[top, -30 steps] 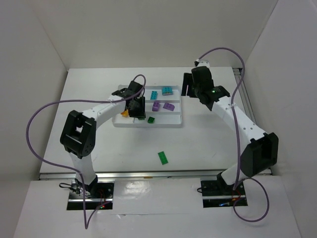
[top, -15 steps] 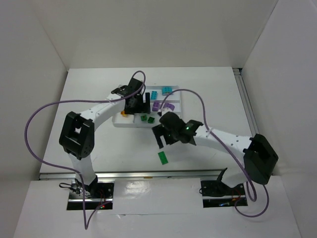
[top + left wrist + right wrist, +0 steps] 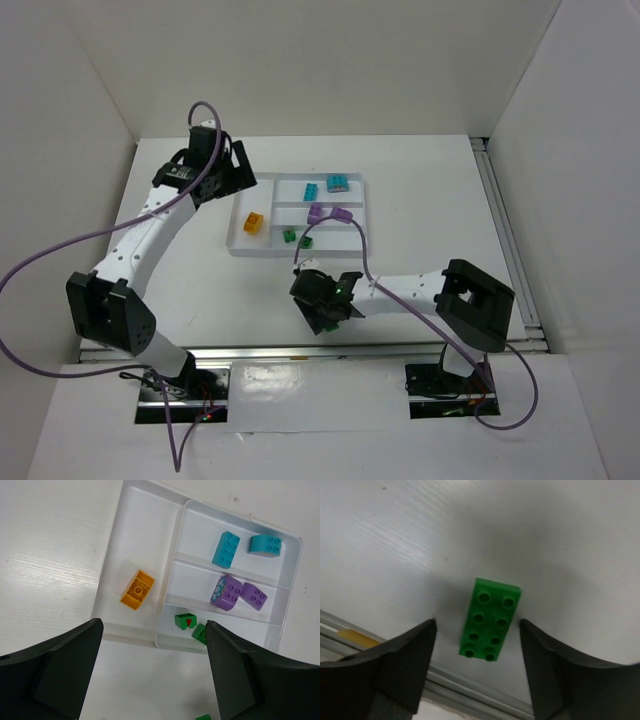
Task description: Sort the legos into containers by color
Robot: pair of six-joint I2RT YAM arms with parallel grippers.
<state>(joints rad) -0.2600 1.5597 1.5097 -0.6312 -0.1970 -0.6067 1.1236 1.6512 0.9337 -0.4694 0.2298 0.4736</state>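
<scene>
- Right wrist view: your right gripper (image 3: pixel 477 632) has its fingers apart, one on each side of a loose green lego (image 3: pixel 491 619). The lego lies studs-up on the table (image 3: pixel 545 525), near its front edge. You can see a gap on both sides, so nothing is clamped.
- Your left gripper (image 3: pixel 153 630) stands wide apart and empty, looking down on the white tray (image 3: pixel 145 535).
- Your sorted legos:
  - A yellow-orange lego (image 3: pixel 137 589) lies alone in the upright section.
  - Two teal legos (image 3: pixel 225 549) lie in the far long section.
  - Two purple legos (image 3: pixel 254 596) lie in the middle one.
  - Two green legos (image 3: pixel 185 621) lie in the nearest.
</scene>
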